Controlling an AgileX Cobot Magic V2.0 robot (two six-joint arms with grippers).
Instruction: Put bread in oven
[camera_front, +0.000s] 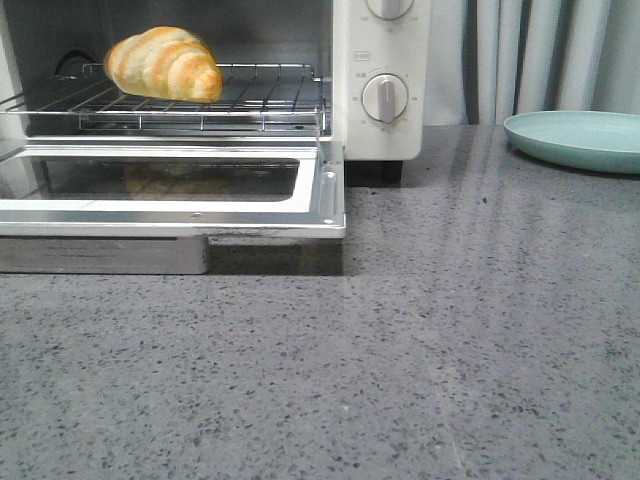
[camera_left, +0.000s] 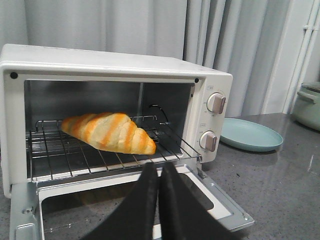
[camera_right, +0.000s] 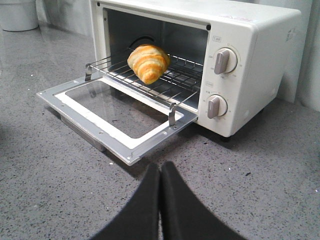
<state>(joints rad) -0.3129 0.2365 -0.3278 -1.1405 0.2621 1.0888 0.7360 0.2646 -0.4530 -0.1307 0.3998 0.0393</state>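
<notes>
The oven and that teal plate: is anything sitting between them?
Nothing. In the left wrist view, only bare grey counter separates the oven from the plate; the front view shows the same empty stretch.

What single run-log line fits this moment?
bread: on oven rack | door: open | left gripper: shut, empty | right gripper: shut, empty

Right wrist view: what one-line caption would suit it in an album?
Striped croissant roll lying on the wire rack of the open toaster oven, right gripper shut and empty above the grey counter.
</notes>
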